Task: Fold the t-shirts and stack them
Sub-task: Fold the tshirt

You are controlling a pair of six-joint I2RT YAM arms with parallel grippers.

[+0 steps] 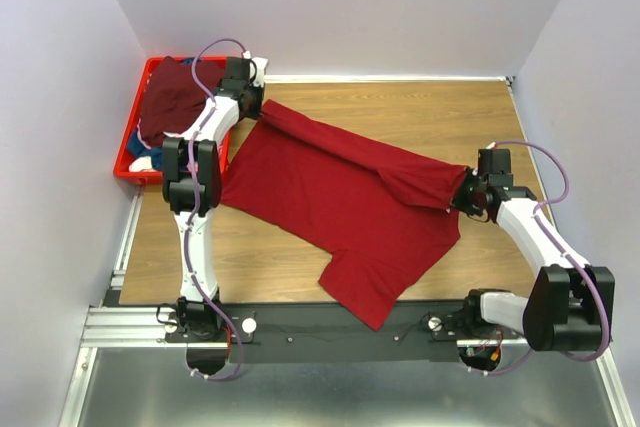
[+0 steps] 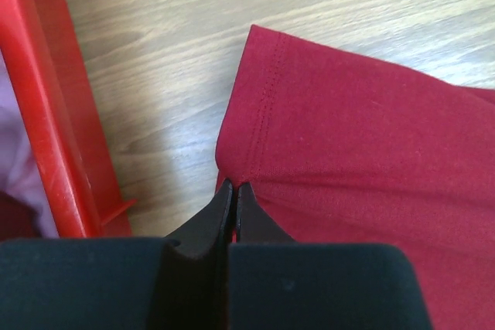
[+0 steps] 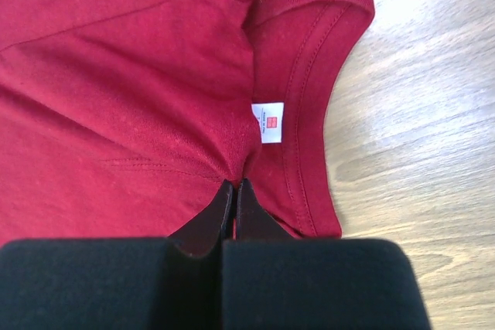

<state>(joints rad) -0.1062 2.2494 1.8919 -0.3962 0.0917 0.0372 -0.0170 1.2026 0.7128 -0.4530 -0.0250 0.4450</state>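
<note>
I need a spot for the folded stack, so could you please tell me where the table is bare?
Bare wood lies far right, between the bright red cloth t-shirt and the back wall, and near left beside the left arm. The centre is covered; the red plastic crate holds clothes.

- This is looking like a robotics lab cell rather than a home or a shop.
- Plain pale panels (image 1: pixel 350 7) are boxing in a wood-grain table (image 1: pixel 420 112) on three sides.
- The left arm (image 1: pixel 195 232) and right arm (image 1: pixel 545 242) are sitting on a black bar (image 1: pixel 340 332) fixed to an aluminium rail (image 1: pixel 120 325), with lilac cables (image 1: pixel 215 47) looping along them.
- A red t-shirt (image 1: pixel 320 197) is lying across the table, and a red crate (image 1: pixel 133 127) is holding more cloth at the far left.
</note>
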